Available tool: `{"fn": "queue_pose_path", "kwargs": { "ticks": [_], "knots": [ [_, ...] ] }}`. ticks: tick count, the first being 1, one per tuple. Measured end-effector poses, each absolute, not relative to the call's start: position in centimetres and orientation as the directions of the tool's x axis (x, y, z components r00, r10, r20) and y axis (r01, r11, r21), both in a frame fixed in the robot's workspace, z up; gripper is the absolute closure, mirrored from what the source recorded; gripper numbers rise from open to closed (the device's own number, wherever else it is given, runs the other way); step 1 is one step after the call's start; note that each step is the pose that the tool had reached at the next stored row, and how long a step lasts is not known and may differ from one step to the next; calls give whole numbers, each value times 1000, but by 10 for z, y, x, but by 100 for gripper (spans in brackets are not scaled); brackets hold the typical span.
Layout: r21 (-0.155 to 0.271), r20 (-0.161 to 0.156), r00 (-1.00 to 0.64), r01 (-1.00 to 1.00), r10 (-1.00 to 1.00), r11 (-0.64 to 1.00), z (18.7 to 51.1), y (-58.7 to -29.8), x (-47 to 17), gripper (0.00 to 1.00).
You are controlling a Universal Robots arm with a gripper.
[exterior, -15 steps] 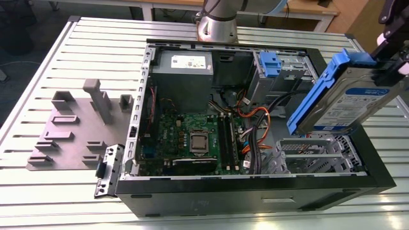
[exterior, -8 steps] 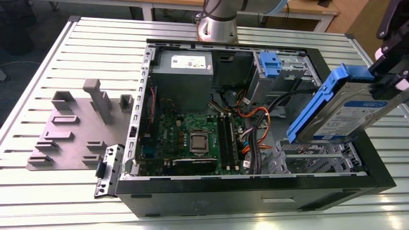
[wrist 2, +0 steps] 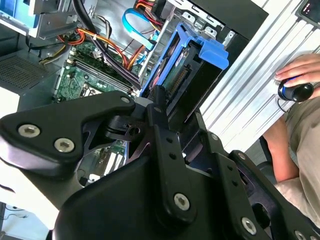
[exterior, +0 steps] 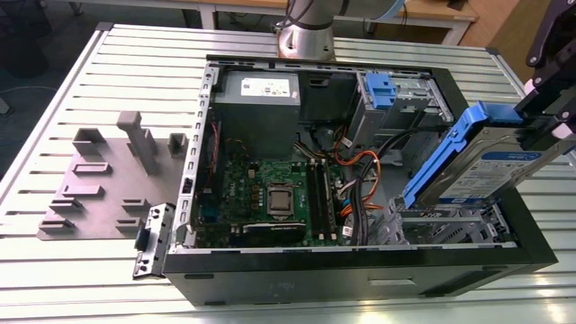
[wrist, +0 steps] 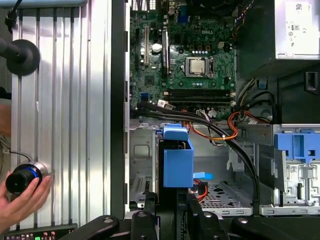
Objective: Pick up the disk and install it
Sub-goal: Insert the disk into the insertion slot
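Note:
The disk is a silver drive with a white-and-blue label, framed by blue rails. It hangs tilted over the metal bay at the exterior view's right end of the open computer case. My gripper is shut on the disk's upper end. In both wrist views the disk sticks out from between the black fingers toward the case interior. The gripper sits high above the bay floor.
Inside the case lie a green motherboard, a grey power-supply box, a blue-tabbed drive cage and loose cables. A grey fixture plate lies at the exterior view's left. A person's hand holds a knob beside the case.

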State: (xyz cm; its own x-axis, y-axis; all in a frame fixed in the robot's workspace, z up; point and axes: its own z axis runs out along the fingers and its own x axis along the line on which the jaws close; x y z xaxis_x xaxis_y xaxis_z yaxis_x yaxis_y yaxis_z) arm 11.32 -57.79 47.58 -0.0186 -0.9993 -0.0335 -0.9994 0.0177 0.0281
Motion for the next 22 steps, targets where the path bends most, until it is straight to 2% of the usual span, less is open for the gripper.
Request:
{"fn": "queue_pose_path", "kwargs": {
  "ticks": [3, 8, 22],
  "knots": [
    [28, -37, -19, -999, -999, 17, 476, -578, 113, 65],
    [29, -60, -19, -999, -998, 17, 471, -580, 113, 65],
    [29, -65, -19, -999, -998, 17, 457, -583, 114, 65]
  ]
}}
